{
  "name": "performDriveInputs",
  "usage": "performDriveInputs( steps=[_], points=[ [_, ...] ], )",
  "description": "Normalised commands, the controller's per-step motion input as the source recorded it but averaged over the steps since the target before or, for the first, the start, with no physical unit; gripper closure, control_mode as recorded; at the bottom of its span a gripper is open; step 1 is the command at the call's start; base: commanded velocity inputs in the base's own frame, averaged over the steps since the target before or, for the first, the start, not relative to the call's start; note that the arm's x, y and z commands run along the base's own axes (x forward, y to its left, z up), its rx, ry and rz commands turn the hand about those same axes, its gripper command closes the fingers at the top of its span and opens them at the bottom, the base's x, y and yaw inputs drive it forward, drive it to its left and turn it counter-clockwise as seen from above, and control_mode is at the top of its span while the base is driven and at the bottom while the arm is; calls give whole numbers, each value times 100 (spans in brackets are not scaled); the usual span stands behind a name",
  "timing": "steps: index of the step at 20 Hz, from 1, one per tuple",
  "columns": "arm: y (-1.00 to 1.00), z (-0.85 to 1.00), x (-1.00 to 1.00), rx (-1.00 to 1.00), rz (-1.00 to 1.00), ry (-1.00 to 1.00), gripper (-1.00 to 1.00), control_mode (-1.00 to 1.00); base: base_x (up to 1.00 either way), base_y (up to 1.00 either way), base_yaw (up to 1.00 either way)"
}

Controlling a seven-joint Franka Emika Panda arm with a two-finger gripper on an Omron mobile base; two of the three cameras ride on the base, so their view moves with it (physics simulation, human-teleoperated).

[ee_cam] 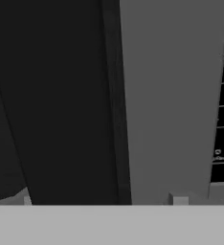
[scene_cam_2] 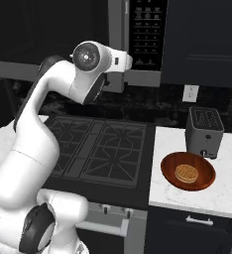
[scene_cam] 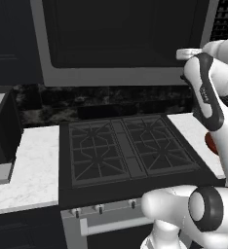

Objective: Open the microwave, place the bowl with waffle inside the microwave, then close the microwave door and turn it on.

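Robot gripper faces the microwave door.
Fingers spread apart; the black handle stands between them.

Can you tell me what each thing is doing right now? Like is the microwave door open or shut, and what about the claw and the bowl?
microwave door: shut
claw: open, holding nothing, up close to the door
bowl: upright on the counter, waffle inside
waffle: lying flat in the bowl
toaster: slots empty, behind the bowl
stove: nothing on its burners
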Motion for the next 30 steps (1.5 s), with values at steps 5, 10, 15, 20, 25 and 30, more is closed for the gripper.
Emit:
performDriveInputs(
  steps=[5, 10, 15, 20, 25, 30],
  points=[
    [0, 24, -100, 0, 0, -8, 100, -100, 0, 0, 0],
    [0, 35, -100, 0, 3, 0, -100, -100, 0, 0, 0],
    [-2, 48, -91, 0, 4, 2, -100, -100, 0, 0, 0],
    [-20, 59, -92, 2, 5, 3, -100, -100, 0, 0, 0],
    [-43, 72, -69, 6, 7, 0, -100, -100, 0, 0, 0],
    [-25, 78, -57, 4, 16, -1, -100, -100, 0, 0, 0]
  ],
)
